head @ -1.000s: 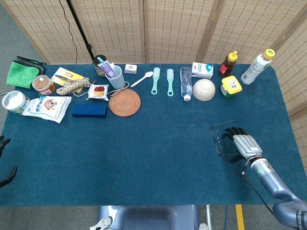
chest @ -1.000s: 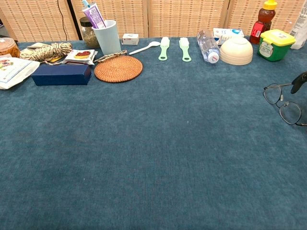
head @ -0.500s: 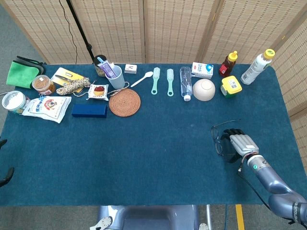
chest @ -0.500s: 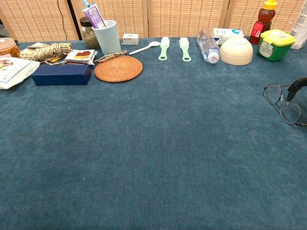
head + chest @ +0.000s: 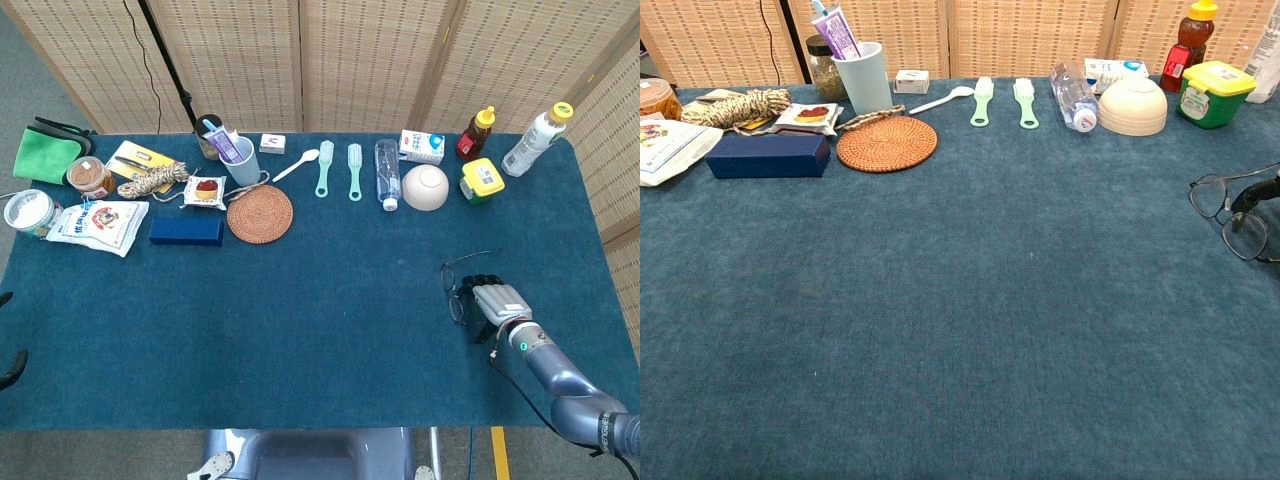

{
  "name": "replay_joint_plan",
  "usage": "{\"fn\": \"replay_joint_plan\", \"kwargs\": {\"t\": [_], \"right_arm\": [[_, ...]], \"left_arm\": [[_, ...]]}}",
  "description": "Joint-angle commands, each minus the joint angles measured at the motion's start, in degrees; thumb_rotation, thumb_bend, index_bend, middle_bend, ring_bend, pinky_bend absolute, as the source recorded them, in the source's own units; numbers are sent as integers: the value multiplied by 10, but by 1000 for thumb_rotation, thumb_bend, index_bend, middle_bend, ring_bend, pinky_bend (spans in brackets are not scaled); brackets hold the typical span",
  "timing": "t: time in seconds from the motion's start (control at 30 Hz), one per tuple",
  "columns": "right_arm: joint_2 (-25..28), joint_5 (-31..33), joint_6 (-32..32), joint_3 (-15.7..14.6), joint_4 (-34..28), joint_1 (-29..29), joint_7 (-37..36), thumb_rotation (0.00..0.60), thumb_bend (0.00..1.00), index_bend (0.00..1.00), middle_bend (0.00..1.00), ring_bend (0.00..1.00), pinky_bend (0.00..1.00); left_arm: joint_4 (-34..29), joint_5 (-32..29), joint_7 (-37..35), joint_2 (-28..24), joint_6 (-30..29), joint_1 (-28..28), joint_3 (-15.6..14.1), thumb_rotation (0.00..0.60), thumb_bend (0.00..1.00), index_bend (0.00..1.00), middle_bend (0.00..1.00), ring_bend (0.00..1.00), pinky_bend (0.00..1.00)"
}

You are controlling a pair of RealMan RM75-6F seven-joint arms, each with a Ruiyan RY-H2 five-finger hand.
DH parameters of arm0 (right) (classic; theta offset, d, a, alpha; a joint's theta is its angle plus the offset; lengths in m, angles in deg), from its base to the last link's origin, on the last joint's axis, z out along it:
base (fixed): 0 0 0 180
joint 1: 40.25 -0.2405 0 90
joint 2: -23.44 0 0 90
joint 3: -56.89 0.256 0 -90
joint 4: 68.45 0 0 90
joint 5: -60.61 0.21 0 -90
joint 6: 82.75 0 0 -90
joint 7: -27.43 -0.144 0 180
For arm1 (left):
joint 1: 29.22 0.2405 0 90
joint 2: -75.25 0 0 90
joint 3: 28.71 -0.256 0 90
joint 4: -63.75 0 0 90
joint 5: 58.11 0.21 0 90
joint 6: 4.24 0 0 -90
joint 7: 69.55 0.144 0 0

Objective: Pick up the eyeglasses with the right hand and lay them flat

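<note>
The thin dark-framed eyeglasses [image 5: 458,292] lie near the right side of the blue tablecloth, also seen at the right edge of the chest view as eyeglasses [image 5: 1226,212]. My right hand [image 5: 497,303] sits just right of them, its dark fingertips [image 5: 1248,194] reaching down onto the frame between the lenses. Whether the fingers grip the frame or only touch it is not clear. One temple arm sticks up toward the right. Only dark slivers of my left hand [image 5: 12,368] show at the lower left edge of the head view.
Along the far edge stand a white bowl [image 5: 425,187], yellow-lidded green jar [image 5: 481,180], sauce bottle [image 5: 476,132], lying water bottle [image 5: 388,172], two green brushes [image 5: 339,169], woven coaster [image 5: 260,213], cup [image 5: 241,160] and navy box [image 5: 186,231]. The table's right edge [image 5: 612,290] is close to the hand.
My right hand has slid slightly left and toward me, and its fingertips have come lower onto the eyeglasses. The glasses stay in nearly the same spot.
</note>
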Motion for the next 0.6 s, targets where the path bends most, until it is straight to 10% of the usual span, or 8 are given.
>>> {"fn": "replay_joint_plan", "kwargs": {"t": [0.03, 0.6], "right_arm": [[-1, 1, -2, 1, -10, -3, -4, 600, 126, 239, 89, 0, 0], [2, 4, -13, 13, -60, -24, -25, 600, 126, 230, 81, 0, 0]], "left_arm": [[1, 0, -2, 0, 1, 0, 0, 600, 340, 122, 82, 76, 0], [11, -4, -14, 3, 4, -1, 2, 600, 340, 122, 82, 76, 0]]}}
